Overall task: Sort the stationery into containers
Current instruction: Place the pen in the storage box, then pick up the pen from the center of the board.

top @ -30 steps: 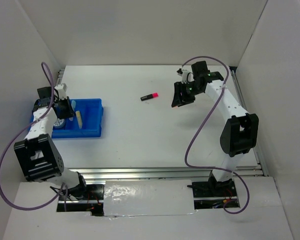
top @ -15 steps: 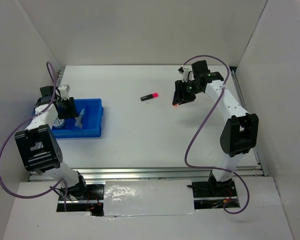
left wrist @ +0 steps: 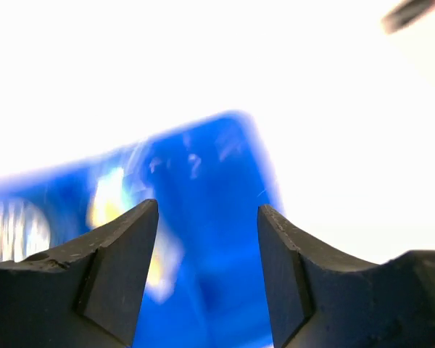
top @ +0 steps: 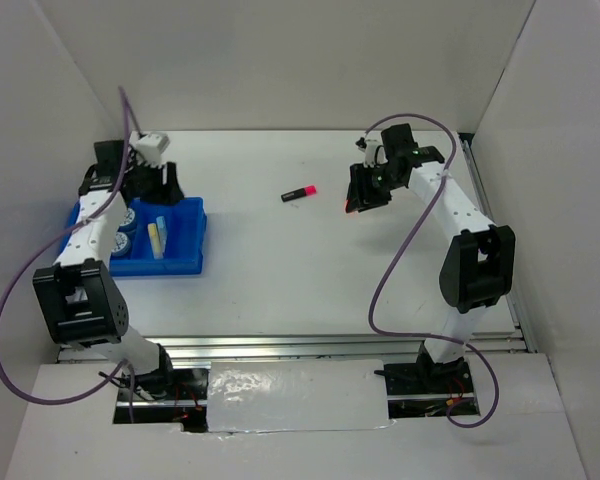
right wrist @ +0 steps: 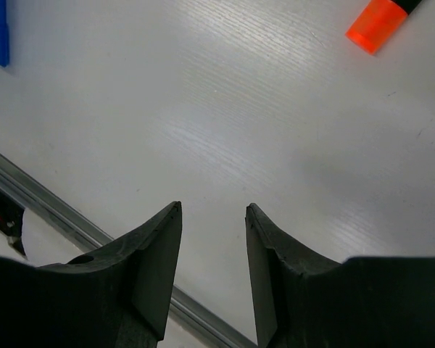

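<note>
The bright blue tray [top: 185,240] sits at the table's left. In it lie a pale yellow marker [top: 155,238] and two blue-white rolls [top: 123,232]. My left gripper [top: 161,186] hangs open and empty above the tray's far end. Its wrist view is blurred, with the tray [left wrist: 210,174] under the gripper [left wrist: 206,206] and the yellow marker [left wrist: 109,199] to the left. A pink-black marker [top: 299,192] lies mid-table. My right gripper [top: 355,203] hovers open and empty to its right, beside an orange marker [top: 346,208]. In the right wrist view the gripper [right wrist: 212,206] is over bare table and the orange marker [right wrist: 379,19] lies ahead to the right.
White walls enclose the table on three sides. A metal rail [top: 330,345] runs along the near edge and shows as the rail [right wrist: 51,210] in the right wrist view. Purple cables loop from both arms.
My left gripper has opened and moved from low over the tray up towards its far end. The right gripper has edged slightly left and its jaws have barely changed.
</note>
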Robot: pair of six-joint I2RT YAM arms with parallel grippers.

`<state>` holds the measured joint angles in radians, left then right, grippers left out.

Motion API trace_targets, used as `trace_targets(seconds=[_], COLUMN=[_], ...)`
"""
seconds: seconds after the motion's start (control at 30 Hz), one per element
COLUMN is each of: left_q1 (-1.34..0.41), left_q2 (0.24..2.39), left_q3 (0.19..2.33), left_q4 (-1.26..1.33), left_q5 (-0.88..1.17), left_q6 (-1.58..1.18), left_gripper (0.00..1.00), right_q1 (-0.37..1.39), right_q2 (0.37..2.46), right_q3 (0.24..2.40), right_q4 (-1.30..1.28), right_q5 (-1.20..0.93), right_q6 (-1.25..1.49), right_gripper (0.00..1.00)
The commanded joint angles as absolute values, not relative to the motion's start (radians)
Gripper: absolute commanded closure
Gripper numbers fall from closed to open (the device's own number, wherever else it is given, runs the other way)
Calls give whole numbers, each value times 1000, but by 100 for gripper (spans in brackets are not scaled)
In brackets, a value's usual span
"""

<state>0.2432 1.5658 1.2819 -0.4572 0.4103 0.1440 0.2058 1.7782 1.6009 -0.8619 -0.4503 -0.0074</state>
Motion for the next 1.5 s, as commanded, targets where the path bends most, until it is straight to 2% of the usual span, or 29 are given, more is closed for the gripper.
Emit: trace_targets(seconds=[0.0, 0.07, 0.17, 0.4, 0.6, 0.8, 1.23, 1.47], left_q1=[36, -88, -197, -291, -310, -325, -362, -397], left_q2=[1555, 1627, 1774, 2127, 2319, 2439, 2517, 2525], left_q3=[1409, 1462, 1571, 1862, 2038, 2143, 2172, 2155], left_q4=[-411, -373, -358, -293, -256, -282, -409, -463], left_q5=[554, 476, 465, 482, 474, 502, 483, 327], left_q6=[292, 295, 299, 213, 155, 149, 199, 233], left_gripper=[31, 31, 33, 27, 23, 24, 25, 37], right_q1=[196, 186, 172, 153, 135, 121, 115, 115], right_q2=[1752, 1743, 1718, 1692, 1666, 1657, 1692, 1690], right_q3=[1591, 1579, 1543, 1516, 1488, 1470, 1500, 1503], right_q4=[-844, -848, -835, -845, -845, -848, -859, -856], right_q5=[-446, -451, -443, -422, -411, -413, -430, -434], right_q6=[-8, -8, -8, -8, -9, -11, -9, -6], right_gripper=[53, 53, 53, 53, 53, 53, 54, 54])
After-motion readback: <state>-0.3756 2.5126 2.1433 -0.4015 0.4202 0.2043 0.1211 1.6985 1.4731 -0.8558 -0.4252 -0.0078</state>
